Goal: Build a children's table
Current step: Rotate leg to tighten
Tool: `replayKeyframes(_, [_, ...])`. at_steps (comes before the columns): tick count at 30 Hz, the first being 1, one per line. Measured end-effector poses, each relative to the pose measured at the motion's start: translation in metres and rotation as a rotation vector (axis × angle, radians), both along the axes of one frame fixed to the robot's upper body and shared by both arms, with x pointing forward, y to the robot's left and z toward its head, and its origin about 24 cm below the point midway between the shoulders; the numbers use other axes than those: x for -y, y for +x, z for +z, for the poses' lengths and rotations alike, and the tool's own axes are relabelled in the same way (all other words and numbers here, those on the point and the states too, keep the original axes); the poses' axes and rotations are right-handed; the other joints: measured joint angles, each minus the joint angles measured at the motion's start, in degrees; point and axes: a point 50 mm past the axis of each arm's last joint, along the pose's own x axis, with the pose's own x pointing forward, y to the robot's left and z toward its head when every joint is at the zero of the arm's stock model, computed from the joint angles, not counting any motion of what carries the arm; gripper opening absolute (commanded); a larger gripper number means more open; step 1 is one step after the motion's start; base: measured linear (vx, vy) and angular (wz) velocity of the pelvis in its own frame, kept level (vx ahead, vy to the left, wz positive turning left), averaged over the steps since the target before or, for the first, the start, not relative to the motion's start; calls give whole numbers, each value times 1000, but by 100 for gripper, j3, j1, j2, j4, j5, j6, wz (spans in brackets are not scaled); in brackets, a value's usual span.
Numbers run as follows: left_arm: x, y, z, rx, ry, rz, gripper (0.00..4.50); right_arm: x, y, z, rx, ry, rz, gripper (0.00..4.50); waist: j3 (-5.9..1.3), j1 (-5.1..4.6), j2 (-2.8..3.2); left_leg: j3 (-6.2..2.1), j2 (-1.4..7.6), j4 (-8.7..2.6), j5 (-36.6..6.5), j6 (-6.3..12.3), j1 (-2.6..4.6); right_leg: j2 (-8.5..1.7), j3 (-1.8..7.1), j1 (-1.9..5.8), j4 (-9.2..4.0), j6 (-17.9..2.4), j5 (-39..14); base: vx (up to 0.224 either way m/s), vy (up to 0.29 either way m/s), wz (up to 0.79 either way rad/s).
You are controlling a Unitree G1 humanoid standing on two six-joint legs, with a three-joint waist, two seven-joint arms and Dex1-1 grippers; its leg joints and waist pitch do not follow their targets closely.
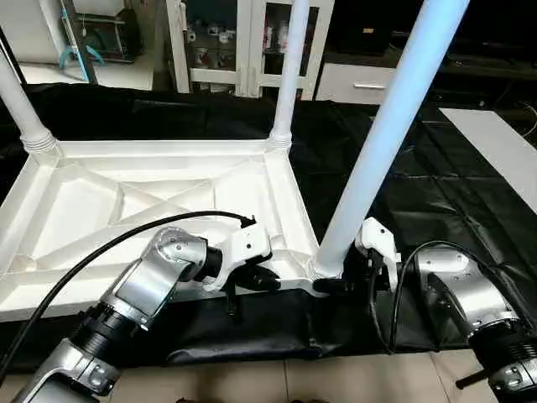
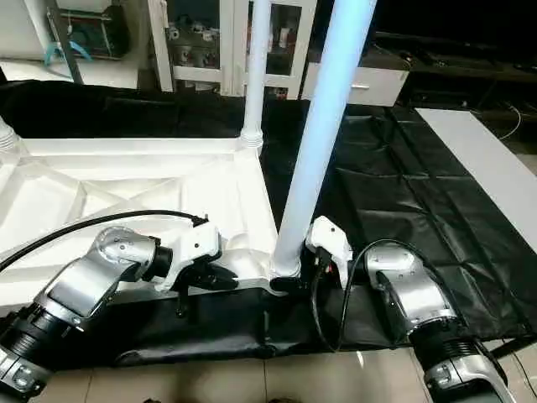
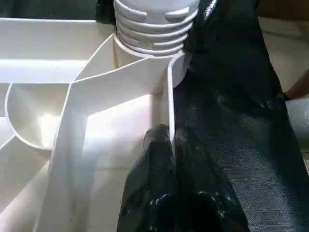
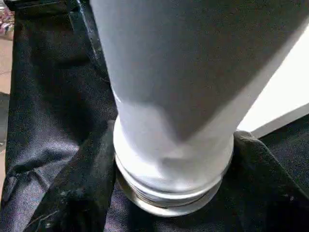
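Note:
The white tabletop (image 1: pixel 126 201) lies upside down on a black cloth, ribs facing up. Three white legs stand in its corner sockets: one at the far left (image 1: pixel 17 101), one at the back right (image 1: pixel 289 75) and one at the near right corner (image 1: pixel 377 143). My left gripper (image 1: pixel 262 279) is shut on the tabletop's front rim, the thin rim wall pinched between its black fingers (image 3: pixel 159 164), just left of the near right socket. My right gripper (image 1: pixel 334 281) reaches in from the right. Its fingers (image 4: pixel 82 188) press against the base of the near right leg (image 4: pixel 183 96), just above the threaded collar.
The black cloth (image 1: pixel 419 193) spreads to the right of the tabletop. A flat white panel (image 1: pixel 495 143) lies at its far right. White cabinets (image 1: pixel 252 42) stand behind. The cloth's front edge meets tiled floor (image 1: pixel 336 378) close to my forearms.

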Motion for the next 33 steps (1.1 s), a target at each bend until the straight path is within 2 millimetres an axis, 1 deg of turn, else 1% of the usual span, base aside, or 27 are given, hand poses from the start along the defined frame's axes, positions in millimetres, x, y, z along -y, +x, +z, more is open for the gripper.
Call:
replayKeyframes(3, [0, 0, 0, 1, 0, -1, 0, 0, 0, 0, 0, 4, 0, 276, 0, 0, 0, 0, 0, 0, 0, 0, 0, 0, 0, 0, 0, -1, 1, 0, 0, 0])
replayKeyframes(14, [0, -1, 0, 1, 4, -6, 0, 0, -3, -3, -3, 35, -16, 275, 0, -5, 0, -1, 1, 0, 0, 0, 2, 0, -2, 3, 2, -3, 2, 0, 0, 0])
replayKeyframes(15, [2, 0, 0, 9, -5, 9, 0, -2, -2, -8, -32, 85, -73, 275, -6, -9, -11, -2, 2, -1, 0, 0, 4, 2, -3, 4, 3, -3, 2, 0, 0, 0])
replayKeyframes(17, [0, 3, 0, 17, -4, 31, 0, -4, -2, -11, -42, 122, -129, 275, -4, -11, -9, -5, 2, 2, 0, 0, 4, 2, -4, 4, 6, -3, 2, 0, 0, 0])
replayKeyframes(19, [6, 8, -1, 41, -8, 77, 0, -6, 0, -15, -71, 185, -238, 274, -5, -19, -13, -4, 1, 7, 0, 0, 5, 1, -1, 7, 4, -3, 2, 0, 0, 0])
replayKeyframes(20, [10, 13, -1, 65, -8, 116, 0, -7, 2, -18, -85, 230, -325, 274, -5, -20, -13, -6, 1, 14, 0, 0, 5, 1, -2, 9, 4, -3, 2, 0, 0, 0])
replayKeyframes(22, [13, 18, -2, 80, -17, 160, 0, -8, 5, -20, -97, 257, -406, 274, -5, -23, -14, -12, 1, 25, 0, 0, 5, 1, -5, 16, -3, -1, 1, 0, 0, 0])
replayKeyframes(24, [23, 22, -5, 92, -16, 196, 0, -6, 5, -23, -95, 270, -492, 274, -3, -25, -11, -16, 0, 38, 0, 1, 7, -2, -8, 29, -11, 1, 0, 0, 0, 0])
replayKeyframes(28, [39, 29, -8, 104, -11, 260, 0, -9, 9, -29, -60, 275, -633, 274, -1, -37, 6, -25, -4, 47, -1, 2, 15, -9, -19, 50, -32, 4, -3, 0, 0, 0])
replayKeyframes(30, [45, 34, -9, 119, 1, 314, 0, -16, 17, -29, -41, 262, -709, 274, -1, -89, 11, -49, -4, 49, -1, 2, 19, -8, -43, 62, -55, 5, -3, 0, 0, 0])
replayKeyframes(33, [48, 36, -10, 129, 6, 352, 0, -22, 23, -29, -22, 238, -761, 274, 0, -144, 24, -103, -10, 40, -1, 2, 12, -4, -83, 81, -111, 5, -3, 0, 0, 0])
